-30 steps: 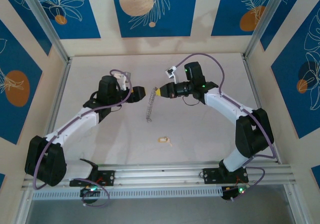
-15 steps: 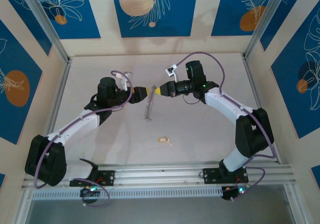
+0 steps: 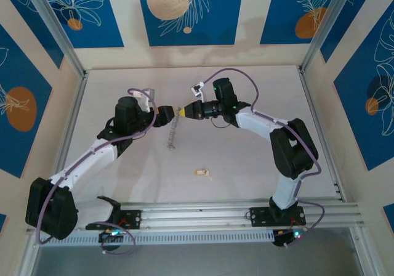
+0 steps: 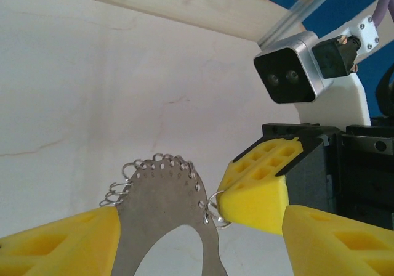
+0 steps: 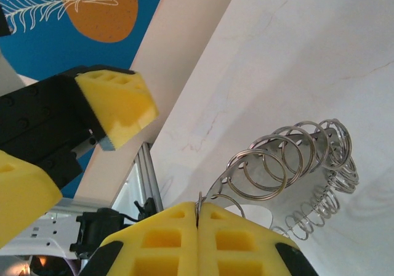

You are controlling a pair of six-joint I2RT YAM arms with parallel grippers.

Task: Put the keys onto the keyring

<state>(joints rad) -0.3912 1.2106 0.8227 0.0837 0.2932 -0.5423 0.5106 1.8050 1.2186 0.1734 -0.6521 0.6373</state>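
The thin dark-grey metal keyring [image 4: 157,202] was cut off by the left wrist view's bottom edge. From above, the tiny pale-yellow keys [image 3: 201,174] were too small to make out.

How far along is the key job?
Done: the keyring hangs pinched by one small ring in the shut right gripper. In hand: the open left gripper is near its plate. Left: the key lies on the table, not yet picked up or threaded on.
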